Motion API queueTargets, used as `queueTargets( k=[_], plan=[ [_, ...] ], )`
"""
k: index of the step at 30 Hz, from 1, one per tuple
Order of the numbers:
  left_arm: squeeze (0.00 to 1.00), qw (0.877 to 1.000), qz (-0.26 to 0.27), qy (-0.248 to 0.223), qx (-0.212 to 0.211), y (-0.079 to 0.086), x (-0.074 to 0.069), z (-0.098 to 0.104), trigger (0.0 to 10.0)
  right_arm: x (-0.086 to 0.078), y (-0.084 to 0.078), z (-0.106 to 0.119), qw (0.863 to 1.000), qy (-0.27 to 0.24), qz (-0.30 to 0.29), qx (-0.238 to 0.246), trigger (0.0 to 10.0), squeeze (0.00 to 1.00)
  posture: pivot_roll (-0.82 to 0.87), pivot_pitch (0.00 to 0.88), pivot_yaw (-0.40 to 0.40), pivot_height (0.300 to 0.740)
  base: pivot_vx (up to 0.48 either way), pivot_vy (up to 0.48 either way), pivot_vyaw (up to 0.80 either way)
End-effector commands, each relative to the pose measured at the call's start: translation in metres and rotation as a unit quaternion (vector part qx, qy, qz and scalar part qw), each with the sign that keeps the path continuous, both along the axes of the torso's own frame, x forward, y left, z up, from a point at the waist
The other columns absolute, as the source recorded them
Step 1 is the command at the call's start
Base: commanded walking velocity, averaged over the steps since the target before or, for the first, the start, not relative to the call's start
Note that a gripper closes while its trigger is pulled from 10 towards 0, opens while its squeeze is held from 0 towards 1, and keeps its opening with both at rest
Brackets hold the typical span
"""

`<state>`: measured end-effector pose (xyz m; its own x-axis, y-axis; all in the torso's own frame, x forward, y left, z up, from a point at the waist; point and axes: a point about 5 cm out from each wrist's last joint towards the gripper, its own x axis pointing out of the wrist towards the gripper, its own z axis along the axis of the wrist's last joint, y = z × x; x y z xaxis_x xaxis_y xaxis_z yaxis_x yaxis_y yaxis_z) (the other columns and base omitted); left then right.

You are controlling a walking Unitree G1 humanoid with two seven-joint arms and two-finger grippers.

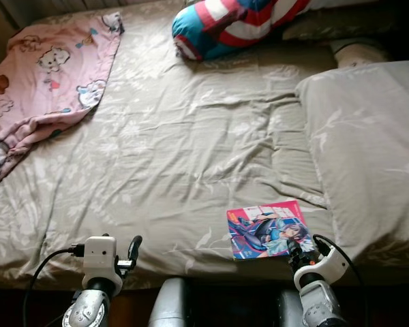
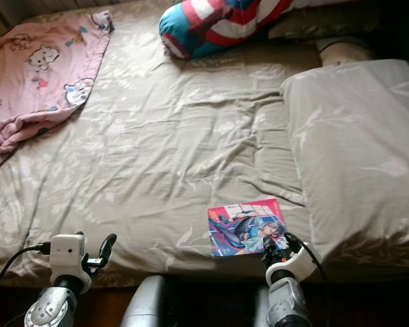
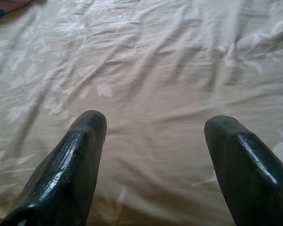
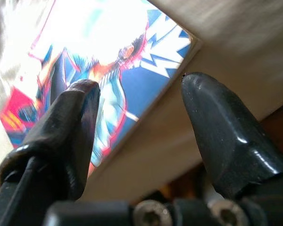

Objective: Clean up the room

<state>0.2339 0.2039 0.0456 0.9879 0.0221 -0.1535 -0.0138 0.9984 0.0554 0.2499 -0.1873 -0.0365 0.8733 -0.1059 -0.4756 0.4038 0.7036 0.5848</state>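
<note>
A comic book [image 1: 266, 229] lies flat on the bed [image 1: 191, 157] near its front edge, at about five o'clock in the head views; its glossy cover faces up, and its right side lies just beside the folded duvet [image 1: 368, 150] at three o'clock. The right gripper [image 4: 137, 84] sits at the book's near corner with its fingers spread apart, holding nothing; one finger lies over the cover, the other over bare sheet past the edge. The left gripper [image 3: 153, 125] hovers at seven o'clock over empty sheet, fingers likewise apart and empty. A pink blanket [image 1: 48, 68] is bunched at ten o'clock; a striped cushion [image 1: 238, 24] rests at twelve. The book looks thin, light and bendy, probably slick on its cover; lying flat on soft bedding, it offers little to pinch. The near edge or corner seems the best hold, one finger slid beneath as the mattress gives; a firm pinch might crease the pages.
</note>
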Motion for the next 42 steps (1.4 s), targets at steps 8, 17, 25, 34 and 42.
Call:
queueTargets(
  k=[8,17,25,34,42],
  plan=[
    [0.0,0.999,0.03,0.033,-0.009,0.001,0.0,-0.026,10.0,-0.015,0.004,-0.009,0.997,0.017,0.043,-0.058,10.0,0.0,-0.02,0.093,0.047,0.651,0.0,0.0,0.0],
    [0.0,0.995,0.06,0.076,-0.028,0.004,0.0,-0.05,10.0,0.005,0.011,0.006,0.974,-0.005,0.144,-0.173,10.0,0.0,-0.04,0.06,0.022,0.651,0.0,0.0,0.0],
    [0.0,0.989,0.07,0.129,-0.033,0.007,-0.008,-0.07,10.0,0.005,0.023,0.004,0.949,0.013,0.215,-0.23,10.0,0.0,-0.04,0.051,0.012,0.665,0.0,0.0,0.0],
    [0.0,0.977,0.087,0.192,-0.028,0.014,-0.024,-0.093,10.0,-0.012,0.027,-0.011,0.932,0.059,0.255,-0.252,10.0,0.0,-0.05,0.037,0.02,0.705,0.0,0.0,0.0],
    [0.0,0.959,0.106,0.26,-0.03,0.021,-0.048,-0.111,10.0,-0.025,0.019,-0.021,0.933,0.1,0.245,-0.245,10.0,0.0,-0.05,0.0,0.021,0.74,0.0,0.0,0.0]
  ],
)
